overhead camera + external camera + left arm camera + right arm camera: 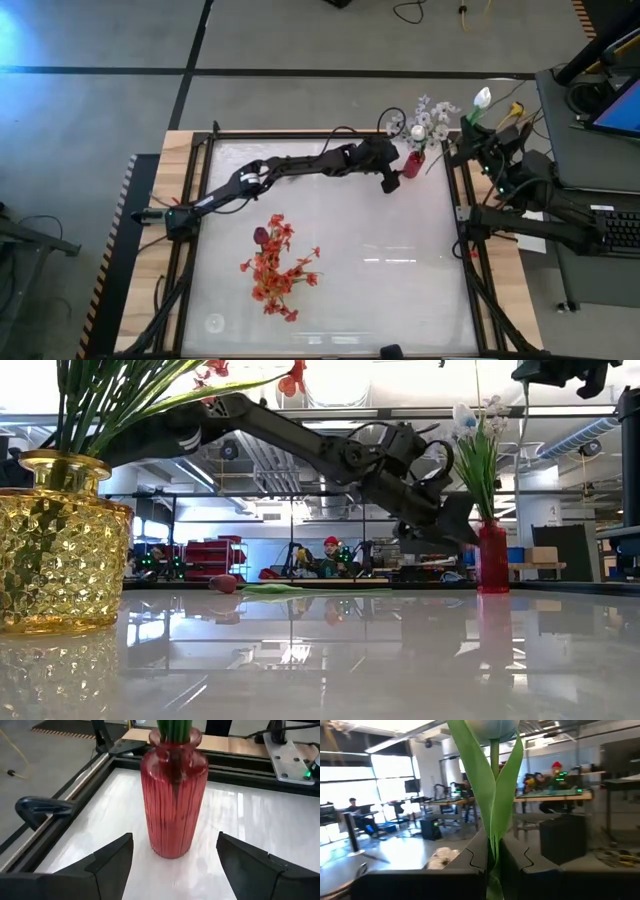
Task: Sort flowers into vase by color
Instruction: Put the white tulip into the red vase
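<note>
A red ribbed glass vase (413, 165) stands near the table's far right corner with white blossom sprays (432, 118) in it. My left gripper (390, 180) is open, level with the vase on its near left side. In the left wrist view my left gripper (173, 840) has a finger on either side of the red vase (172, 785), apart from it. My right gripper (490, 138) is raised beyond the table's right edge, shut on a white bud flower (483, 97). Red-orange sprays (277, 268) stand in a yellow vase (55, 550). A maroon bud (225, 583) lies on the table. My right gripper pinches the white bud flower's green stem (494, 851) between its two fingers (472, 860), below the long leaves. The flower runs straight on from the fingers, lifted clear of everything, with the bud (492, 726) at its free end.
The table has a raised dark frame (330, 133) around a glossy white top. Cables and equipment crowd the right side beyond the frame (520, 150). The yellow vase stands near the table's near left part; the middle and near right of the table top (400, 270) carry nothing.
</note>
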`<move>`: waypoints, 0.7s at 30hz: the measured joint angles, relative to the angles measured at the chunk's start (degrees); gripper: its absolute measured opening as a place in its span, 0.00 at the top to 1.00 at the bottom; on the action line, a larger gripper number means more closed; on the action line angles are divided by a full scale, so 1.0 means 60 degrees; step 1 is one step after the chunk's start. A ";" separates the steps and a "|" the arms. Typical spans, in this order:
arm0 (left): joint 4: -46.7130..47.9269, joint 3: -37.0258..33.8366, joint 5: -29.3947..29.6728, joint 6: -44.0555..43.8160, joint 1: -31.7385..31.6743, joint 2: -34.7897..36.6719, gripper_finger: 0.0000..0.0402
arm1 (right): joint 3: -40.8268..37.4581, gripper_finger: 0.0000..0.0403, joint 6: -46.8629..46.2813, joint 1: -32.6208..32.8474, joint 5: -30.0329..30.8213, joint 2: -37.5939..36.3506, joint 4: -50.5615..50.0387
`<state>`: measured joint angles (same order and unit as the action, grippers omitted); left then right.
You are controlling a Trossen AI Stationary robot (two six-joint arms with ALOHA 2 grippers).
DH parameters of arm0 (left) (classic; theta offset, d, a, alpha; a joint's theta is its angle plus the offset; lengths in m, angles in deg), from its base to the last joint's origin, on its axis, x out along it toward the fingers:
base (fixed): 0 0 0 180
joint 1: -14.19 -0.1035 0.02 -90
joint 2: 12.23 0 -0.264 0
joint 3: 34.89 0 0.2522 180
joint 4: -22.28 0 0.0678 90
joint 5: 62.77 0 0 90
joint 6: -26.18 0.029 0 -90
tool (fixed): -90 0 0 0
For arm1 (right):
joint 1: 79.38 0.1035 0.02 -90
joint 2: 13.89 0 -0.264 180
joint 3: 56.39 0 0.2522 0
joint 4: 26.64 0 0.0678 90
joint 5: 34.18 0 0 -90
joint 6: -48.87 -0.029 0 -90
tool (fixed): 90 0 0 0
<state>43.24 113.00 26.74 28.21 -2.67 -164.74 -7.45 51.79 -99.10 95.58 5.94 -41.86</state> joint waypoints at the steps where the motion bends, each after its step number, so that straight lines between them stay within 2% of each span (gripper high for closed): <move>1: 0.0078 0.0000 0.0003 0.0056 0.0000 0.0069 0.33 | 0.0000 0.96 -0.0016 0.0000 -0.0143 -0.0003 0.0001; 10: 0.0330 0.0000 -0.0003 0.0079 0.0000 0.0158 0.33 | -0.0069 0.96 -0.0263 0.0000 -0.0604 -0.0380 -0.0488; 16: 0.0307 0.0000 -0.0553 0.0046 0.0080 0.0222 0.33 | -0.0376 0.96 -0.0262 0.0000 -0.0703 -0.1184 -0.0456; 21: 0.0205 0.0000 -0.0601 -0.0029 0.0142 0.0315 0.34 | -0.0971 0.96 -0.0251 0.0000 -0.0701 -0.1921 -0.0202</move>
<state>44.47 113.00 23.13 28.04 -1.82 -162.86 -13.28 50.29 -99.10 91.38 -5.58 -43.07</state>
